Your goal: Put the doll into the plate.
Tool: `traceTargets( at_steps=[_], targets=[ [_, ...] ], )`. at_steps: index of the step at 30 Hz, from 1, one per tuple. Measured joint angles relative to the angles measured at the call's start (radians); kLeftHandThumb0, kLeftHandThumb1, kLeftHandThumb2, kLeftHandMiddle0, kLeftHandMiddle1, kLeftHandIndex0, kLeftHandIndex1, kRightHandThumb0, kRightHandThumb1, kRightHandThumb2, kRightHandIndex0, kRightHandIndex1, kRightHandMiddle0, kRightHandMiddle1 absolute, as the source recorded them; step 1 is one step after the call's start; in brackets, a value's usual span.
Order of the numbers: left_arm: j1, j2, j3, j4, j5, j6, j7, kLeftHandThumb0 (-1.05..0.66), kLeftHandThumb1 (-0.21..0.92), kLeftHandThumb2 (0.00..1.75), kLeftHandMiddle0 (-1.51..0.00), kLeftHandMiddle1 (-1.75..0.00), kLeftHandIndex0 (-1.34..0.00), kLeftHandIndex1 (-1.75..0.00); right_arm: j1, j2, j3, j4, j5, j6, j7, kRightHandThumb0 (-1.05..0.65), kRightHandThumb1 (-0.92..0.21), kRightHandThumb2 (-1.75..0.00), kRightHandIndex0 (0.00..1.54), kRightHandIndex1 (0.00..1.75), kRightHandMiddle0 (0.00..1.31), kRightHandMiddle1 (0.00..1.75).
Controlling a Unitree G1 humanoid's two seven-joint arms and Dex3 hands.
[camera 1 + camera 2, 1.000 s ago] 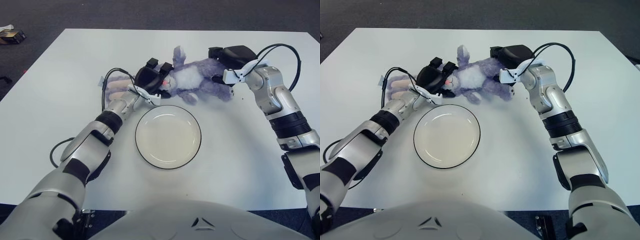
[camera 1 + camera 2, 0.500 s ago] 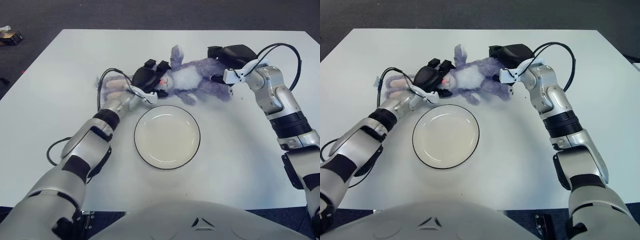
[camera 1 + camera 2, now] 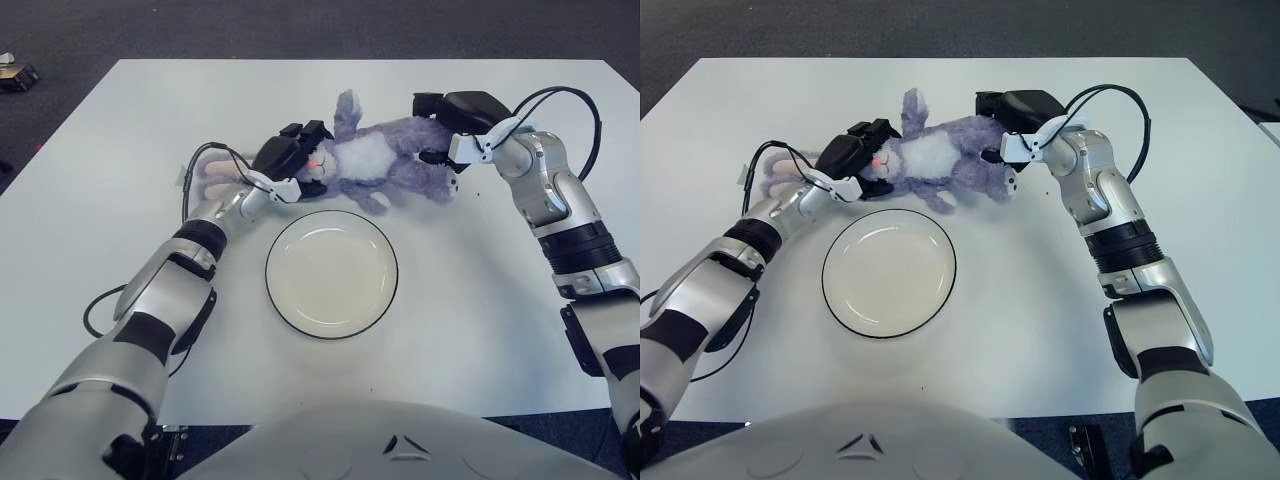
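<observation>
Purple doll [image 3: 375, 160] stretched crosswise on the white table [image 3: 480, 300], long axis left to right, head toward the left hand [image 3: 285, 155] and legs toward the right hand [image 3: 455, 115]. The left fingers [image 3: 300, 132] clasp its head and the right fingers [image 3: 432, 157] clasp its hind end. The plate [image 3: 331, 273], just nearer the robot than both sets of fingers, holds nothing.

One purple doll [image 3: 385, 160] lies beyond one white plate [image 3: 331, 272] on one white table [image 3: 480, 290]; two robot hands flank the doll, left hand [image 3: 285, 155] and right hand [image 3: 455, 120]
</observation>
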Motion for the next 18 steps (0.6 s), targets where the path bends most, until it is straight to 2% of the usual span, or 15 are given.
traceTargets(
  at_steps=[6,9,11,15,18],
  targets=[
    [0.006,0.029,0.069,-0.071,-0.171,-0.008,-0.268,0.45,0.36,1.26,-0.57,-1.75,-0.61,-1.75,-0.034,0.017,-0.001,0.001,0.04,0.046,0.06,0.0,-0.33,-1.29,0.63,1.67,0.38,1.75],
    [0.014,0.054,0.109,-0.134,-0.252,0.019,-0.404,0.46,0.35,1.26,-0.57,-1.75,-0.62,-1.75,-0.057,0.02,-0.005,0.0,0.065,0.071,0.094,0.0,-0.32,-1.29,0.64,1.67,0.38,1.75],
    [0.018,0.07,0.135,-0.176,-0.297,0.04,-0.469,0.46,0.35,1.27,-0.58,-1.75,-0.62,-1.75,-0.073,0.02,-0.008,-0.002,0.075,0.084,0.11,0.0,-0.32,-1.29,0.64,1.67,0.38,1.75],
    [0.023,0.088,0.172,-0.238,-0.334,0.073,-0.532,0.46,0.34,1.27,-0.58,-1.75,-0.62,-1.75,-0.093,0.02,-0.012,-0.012,0.081,0.095,0.115,0.0,-0.32,-1.3,0.64,1.67,0.38,1.75],
    [0.025,0.095,0.202,-0.283,-0.406,0.136,-0.642,0.46,0.33,1.29,-0.59,-1.75,-0.63,-1.75,-0.101,0.019,-0.018,-0.052,0.107,0.131,0.164,0.0,-0.32,-1.3,0.65,1.67,0.38,1.75]
  ],
)
